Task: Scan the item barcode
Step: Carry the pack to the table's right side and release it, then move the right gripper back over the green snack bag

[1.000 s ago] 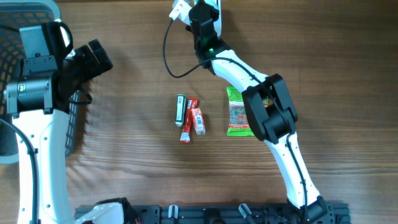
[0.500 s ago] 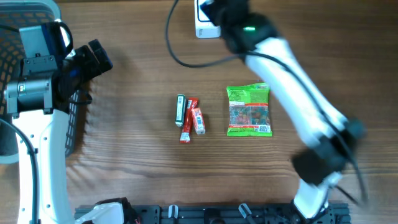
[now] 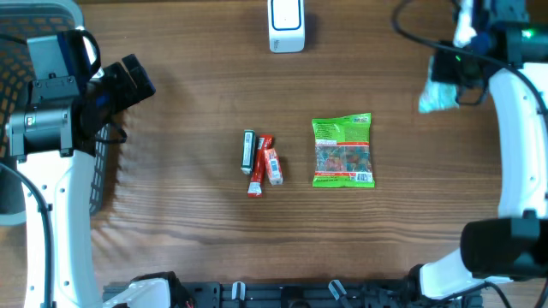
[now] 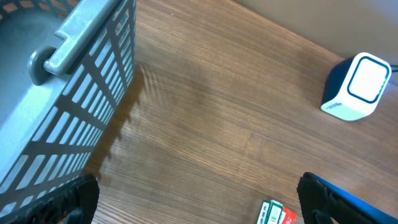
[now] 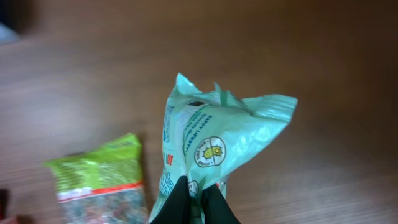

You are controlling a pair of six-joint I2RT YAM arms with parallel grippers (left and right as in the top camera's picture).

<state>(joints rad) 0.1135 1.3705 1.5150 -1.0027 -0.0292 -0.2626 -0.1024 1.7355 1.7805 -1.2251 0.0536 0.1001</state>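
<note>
The right gripper (image 5: pixel 194 200) pinched a mint-green packet (image 5: pixel 217 140) above the bench (image 3: pixel 188 239); the left gripper (image 4: pixel 200 202) gaped wide, empty.

Matt wood table (image 3: pixel 171 248), glossy plastic pouch (image 5: pixel 217 143)

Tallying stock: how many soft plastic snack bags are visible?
2: a bright green bag lying mid-table, a pale mint bag pinched by the right gripper; the grey basket may hide more.

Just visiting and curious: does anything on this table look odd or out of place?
Only mildly: the right gripper pinches a crumpled pale green packet by one end, held in the air well away from the scanner.
</note>
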